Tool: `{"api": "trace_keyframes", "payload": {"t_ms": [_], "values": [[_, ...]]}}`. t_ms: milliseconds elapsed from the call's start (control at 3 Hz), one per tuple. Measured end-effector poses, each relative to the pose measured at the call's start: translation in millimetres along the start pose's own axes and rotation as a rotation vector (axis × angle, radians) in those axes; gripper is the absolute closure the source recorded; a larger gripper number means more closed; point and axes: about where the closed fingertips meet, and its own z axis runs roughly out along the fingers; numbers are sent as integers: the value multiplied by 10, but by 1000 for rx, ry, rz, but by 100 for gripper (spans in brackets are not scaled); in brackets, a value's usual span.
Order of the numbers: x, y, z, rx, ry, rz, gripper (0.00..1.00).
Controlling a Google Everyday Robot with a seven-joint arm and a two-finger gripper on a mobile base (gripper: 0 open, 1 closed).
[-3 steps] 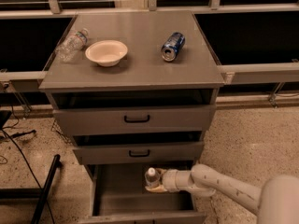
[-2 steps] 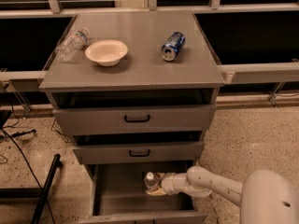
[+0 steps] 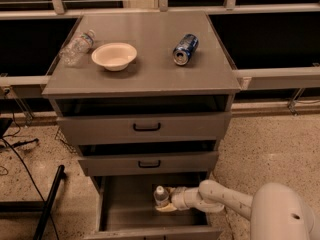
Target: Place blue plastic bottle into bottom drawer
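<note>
Bottle (image 3: 161,198), the blue plastic one, stands upright in the open bottom drawer (image 3: 125,205). We see the gripper (image 3: 167,204) there, jaws clenched on it. On the surface (image 3: 145,66) above, 1 bowl (image 3: 114,56) sits near the left edge and 1 can (image 3: 185,49) toward the right.

Counts: cabinet (image 3: 150,71) x1. Drawers x3: top drawer (image 3: 145,128), mid drawer (image 3: 148,163), bottom drawer (image 3: 125,204). Bottles x2: blue plastic bottle (image 3: 161,197) in bottom drawer, other bottle (image 3: 77,46) on cabinet. bowl (image 3: 114,55) x1. soda can (image 3: 185,48) x1. gripper (image 3: 172,200) x1, inside bottom drawer, at blue plastic bottle.
</note>
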Motion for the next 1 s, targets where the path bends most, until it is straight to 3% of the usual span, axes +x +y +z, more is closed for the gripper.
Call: {"api": "trace_keyframes", "payload": {"t_ms": [1000], "values": [[224,25,299,-17,-64,20,100]]}}
